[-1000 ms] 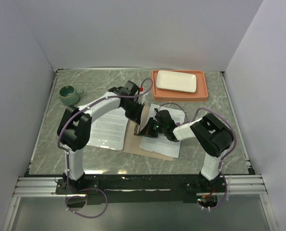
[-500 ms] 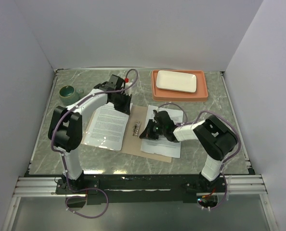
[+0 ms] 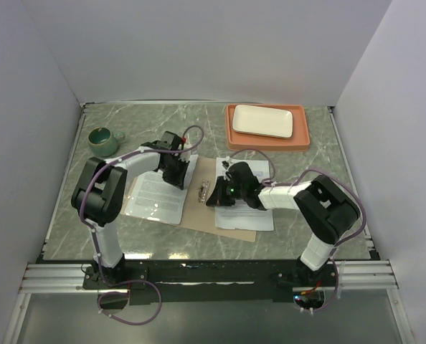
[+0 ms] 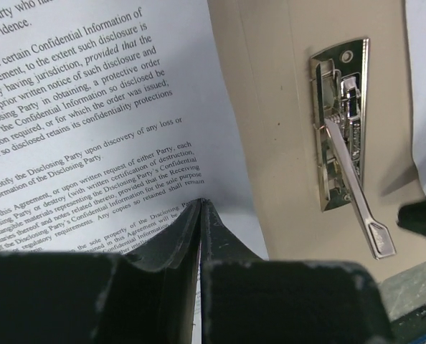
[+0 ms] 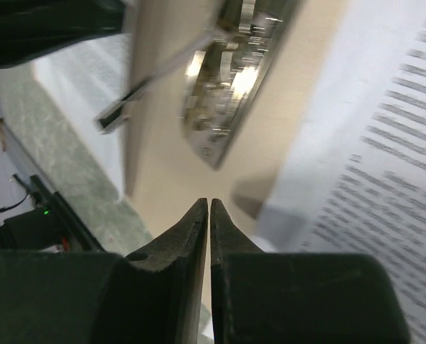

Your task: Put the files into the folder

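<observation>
**Folder lies open mid-table with a sheet on each side, and both your claws are clenched.**
On the left sheet you can read "Confidential Information", "Disclosing Party" and "Agreement"; the right sheet's print is too blurred to read. The folder's long axis runs left to right, slightly tilted. Its crease and metal clip run far to near, and both sheets' long axes follow them. Your left claw has its tips pressed together over the left sheet's edge by the crease. Your right claw is closed above bare cardboard between the clip and the right sheet.
</observation>
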Motion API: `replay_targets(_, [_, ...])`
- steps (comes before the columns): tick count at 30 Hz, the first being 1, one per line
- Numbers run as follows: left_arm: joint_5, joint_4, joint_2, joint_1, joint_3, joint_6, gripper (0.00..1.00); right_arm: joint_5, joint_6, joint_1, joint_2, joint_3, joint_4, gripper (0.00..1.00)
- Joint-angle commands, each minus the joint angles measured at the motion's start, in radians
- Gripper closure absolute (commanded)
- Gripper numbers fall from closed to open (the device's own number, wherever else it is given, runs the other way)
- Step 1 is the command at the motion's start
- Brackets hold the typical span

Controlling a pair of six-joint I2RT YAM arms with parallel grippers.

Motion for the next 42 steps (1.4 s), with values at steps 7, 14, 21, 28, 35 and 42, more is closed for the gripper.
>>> replay_targets(7, [0.009,0.072,-0.019,-0.004,-0.074,-0.008,0.92,0.021,0.024,0.091,0.008,0.048,0.186,0.88])
replay_targets(14, [0.012,0.073,-0.053,-0.004,-0.115,0.0,0.93,0.156,0.04,0.105,0.059,0.085,0.177,0.91])
replay_targets(21, [0.015,0.066,-0.088,-0.004,-0.144,0.012,0.94,0.262,0.058,0.092,0.089,0.134,0.174,0.91])
replay_targets(28, [0.008,0.058,-0.126,-0.004,-0.172,0.023,0.95,0.293,0.08,0.057,0.103,0.178,0.168,0.92])
replay_targets(35, [0.005,0.047,-0.152,-0.004,-0.186,0.058,0.96,0.276,0.095,0.0,0.155,0.221,0.146,0.91])
replay_targets(42, [-0.014,0.021,-0.179,-0.004,-0.174,0.055,0.96,0.245,0.081,-0.015,0.102,0.241,0.094,0.72])
